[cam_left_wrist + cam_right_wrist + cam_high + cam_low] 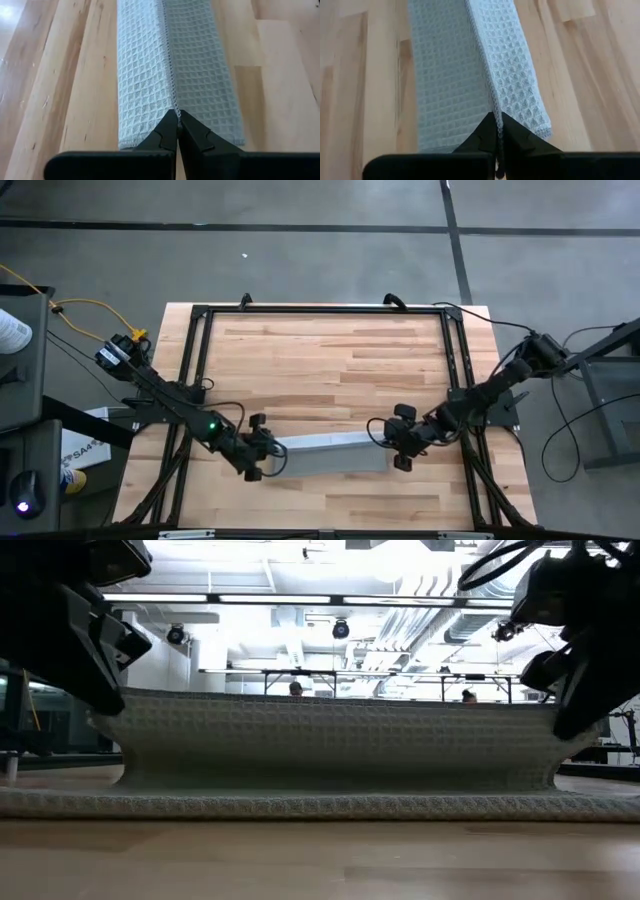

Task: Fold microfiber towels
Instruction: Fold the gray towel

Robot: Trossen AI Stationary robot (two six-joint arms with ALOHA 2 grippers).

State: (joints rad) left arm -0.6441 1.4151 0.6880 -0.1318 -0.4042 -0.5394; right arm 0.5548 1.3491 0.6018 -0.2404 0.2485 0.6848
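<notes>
The left gripper (268,458) has its fingers pinched tight on one end of the towel (330,452). The right gripper (396,446) pinches the other end. The towel's lower part lies on the tabletop (330,370). Both should move together, keeping the lifted edge straight.

Pale grey-blue waffle-weave towel (330,452), black pincers L (268,461) & R (392,446), light striped wood table (330,360).

The right gripper (497,131) pinches the towel (450,75) by its hemmed edge (fingers closed), above the wooden table (365,80).
</notes>
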